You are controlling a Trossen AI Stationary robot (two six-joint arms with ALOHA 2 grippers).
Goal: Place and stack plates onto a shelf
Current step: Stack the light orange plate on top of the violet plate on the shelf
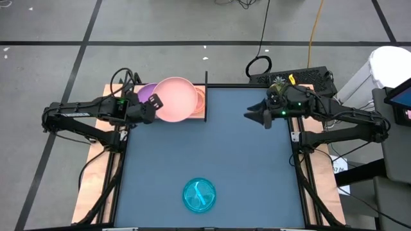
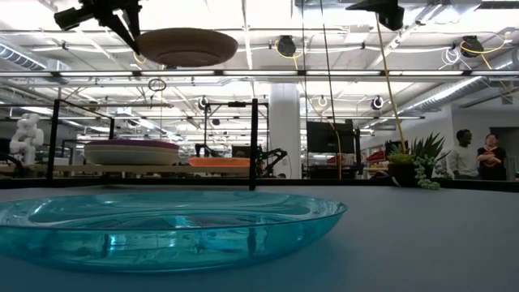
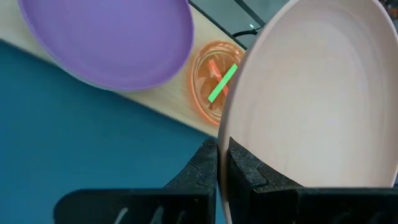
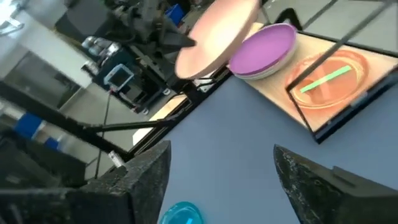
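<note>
Above the shelf (image 1: 192,110), a salmon pink plate (image 1: 174,98) is held by its rim in the closed left gripper (image 1: 154,101).

On the wooden shelf at the surface's (image 1: 244,147) far left corner, a purple plate (image 4: 264,48) is seen resting on a pale one, and beside it an orange plate (image 4: 328,79) with a green stripe — both well below the lifted pink plate. A teal plate (image 1: 199,195) is left alone on the blue surface near its front edge. Over the far right side of the surface the right gripper (image 1: 255,116) is held in the air — its fingers (image 4: 143,171) spread apart and empty.
</note>
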